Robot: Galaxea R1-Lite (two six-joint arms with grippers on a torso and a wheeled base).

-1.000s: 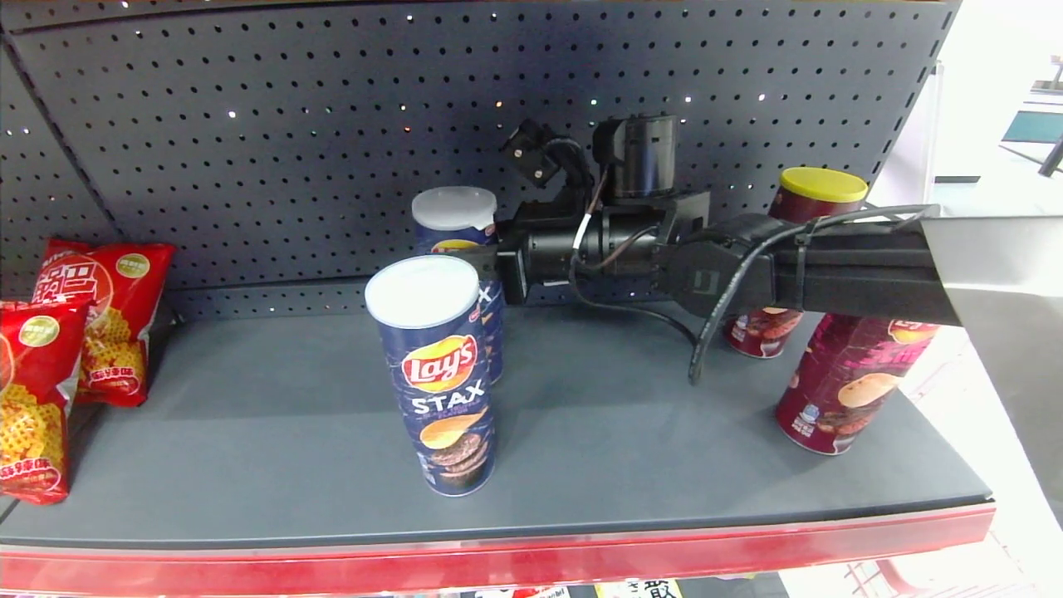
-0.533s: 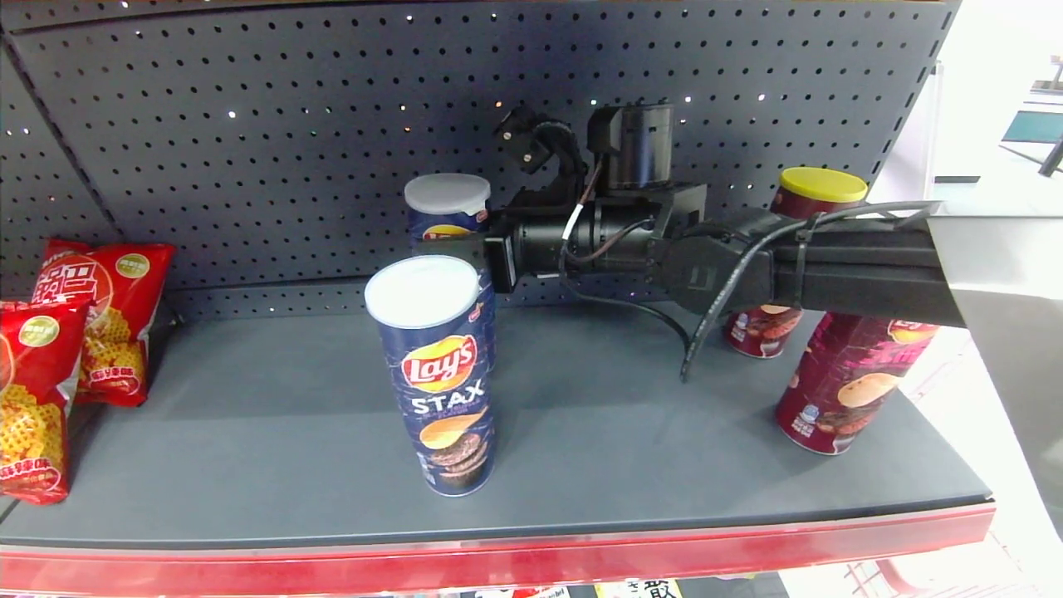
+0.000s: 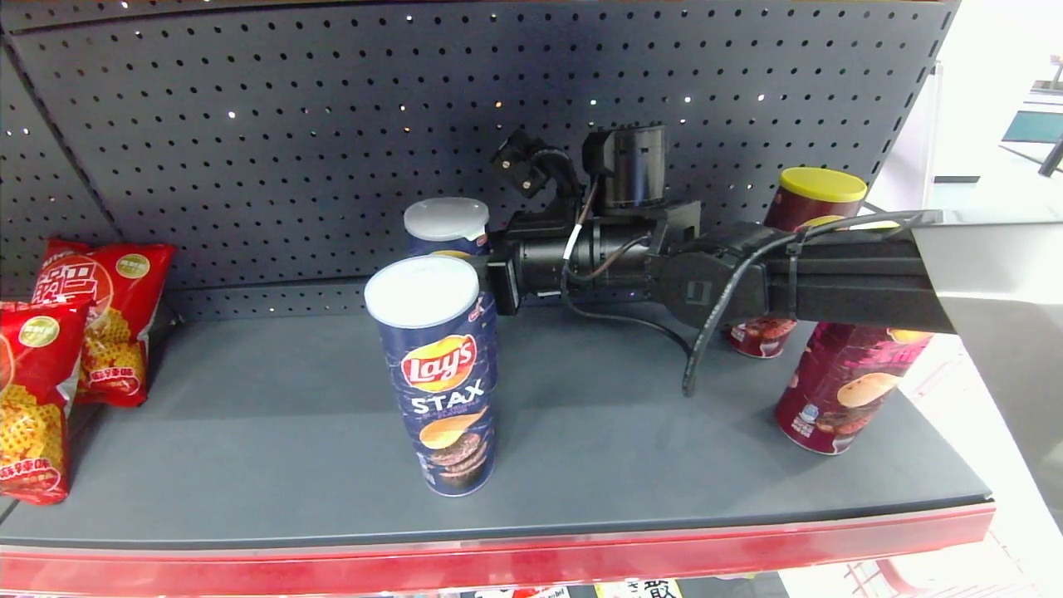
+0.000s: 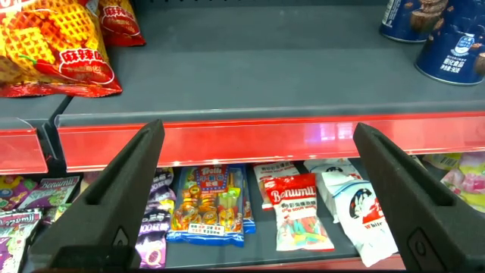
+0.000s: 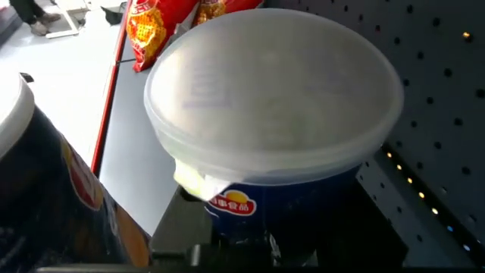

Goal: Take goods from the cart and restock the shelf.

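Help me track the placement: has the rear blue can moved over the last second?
Yes. The rear can rose, then sank against the pegboard, ending lower and slightly left, behind the front can.

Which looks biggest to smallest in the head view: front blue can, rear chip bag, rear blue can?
1. front blue can
2. rear chip bag
3. rear blue can, farther back and mostly hidden, so its rank is unsure

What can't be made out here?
rear blue can: base hidden by front blue can in head view, by its own lid in right wrist view; contact with shelf unclear.
rear maroon can: middle hidden by right arm, head view.
front maroon can: top mostly hidden by that arm.
chip bag: cut by head view's left edge.
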